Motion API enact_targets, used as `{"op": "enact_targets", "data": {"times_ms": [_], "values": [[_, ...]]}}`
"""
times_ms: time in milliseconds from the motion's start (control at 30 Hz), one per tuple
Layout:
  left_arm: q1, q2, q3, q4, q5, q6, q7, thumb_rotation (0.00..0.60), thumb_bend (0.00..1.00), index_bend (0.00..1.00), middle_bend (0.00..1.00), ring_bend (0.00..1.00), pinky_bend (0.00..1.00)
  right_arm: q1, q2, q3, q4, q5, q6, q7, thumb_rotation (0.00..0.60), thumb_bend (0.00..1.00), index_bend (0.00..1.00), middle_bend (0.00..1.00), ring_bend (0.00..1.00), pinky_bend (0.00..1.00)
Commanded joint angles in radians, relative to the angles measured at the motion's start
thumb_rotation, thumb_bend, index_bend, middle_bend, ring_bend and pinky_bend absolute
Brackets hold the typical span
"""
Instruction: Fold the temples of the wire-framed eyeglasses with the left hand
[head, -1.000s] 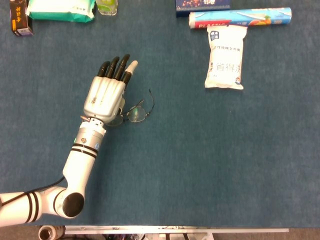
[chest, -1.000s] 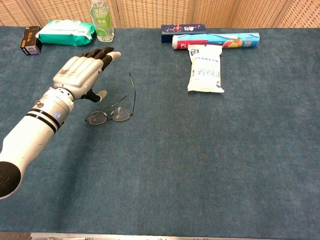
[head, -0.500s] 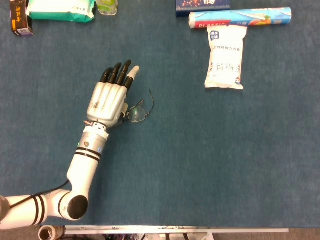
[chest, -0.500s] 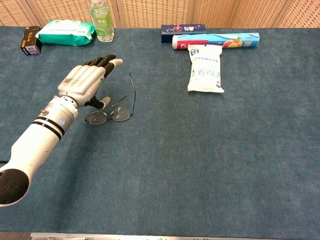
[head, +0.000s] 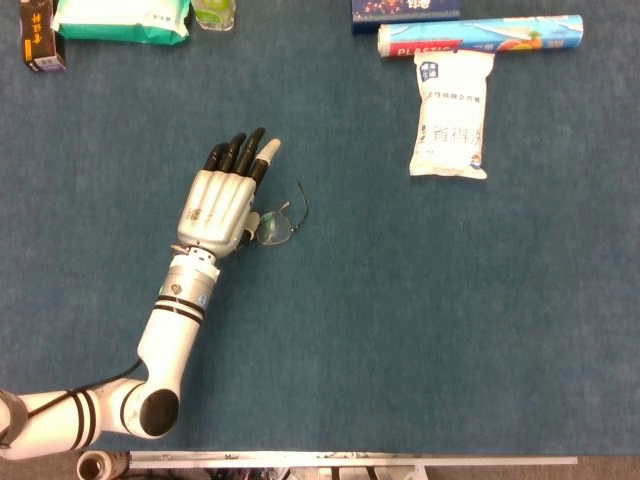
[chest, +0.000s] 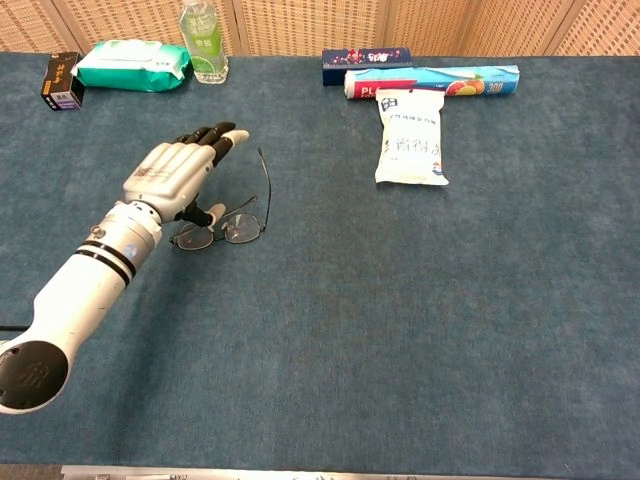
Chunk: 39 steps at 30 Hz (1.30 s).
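Chest view: the left hand (chest: 172, 176), open with fingers extended and holding nothing, has shifted closer over the eyeglasses (chest: 222, 231), whose far temple (chest: 267, 182) remains unfolded.

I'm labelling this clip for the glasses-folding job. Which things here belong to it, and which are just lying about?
Belongs to the job:
- wire-framed eyeglasses, on the table with one temple sticking out
- left hand, fingers extended, beside and above them

Lying about:
- white pouch
- plastic wrap roll
- dark blue box
- wet wipes pack
- green bottle
- small black box
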Motion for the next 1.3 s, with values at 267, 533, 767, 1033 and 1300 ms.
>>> {"op": "enact_targets", "data": {"times_ms": [267, 533, 767, 1033, 1300], "values": [[0.015, 0.017, -0.005, -0.015, 0.017, 0.020, -0.003, 0.600, 0.33, 0.00, 0.00, 0.00, 0.10, 0.000, 0.000, 0.000, 0.003, 0.004, -0.004, 0.006, 0.600, 0.47, 0.47, 0.37, 0.23, 0.41], [0.034, 0.091, -0.019, -0.142, 0.059, 0.094, 0.043, 0.600, 0.33, 0.00, 0.00, 0.00, 0.10, 0.000, -0.003, -0.004, 0.003, -0.002, -0.007, 0.000, 0.600, 0.47, 0.47, 0.37, 0.23, 0.41], [0.037, 0.149, -0.026, -0.226, 0.099, 0.128, 0.082, 0.600, 0.33, 0.00, 0.00, 0.00, 0.10, 0.003, -0.009, -0.006, 0.009, 0.003, -0.018, -0.002, 0.600, 0.47, 0.47, 0.37, 0.23, 0.41], [0.037, 0.198, -0.016, -0.271, 0.211, 0.158, 0.046, 0.600, 0.33, 0.00, 0.00, 0.00, 0.10, 0.006, -0.015, -0.005, 0.016, 0.008, -0.027, -0.006, 0.600, 0.47, 0.47, 0.37, 0.23, 0.41], [0.022, 0.201, -0.016, -0.319, 0.251, 0.145, 0.054, 0.600, 0.33, 0.00, 0.00, 0.00, 0.10, 0.008, -0.019, -0.008, 0.019, 0.006, -0.032, -0.009, 0.600, 0.47, 0.47, 0.37, 0.23, 0.41]]}}
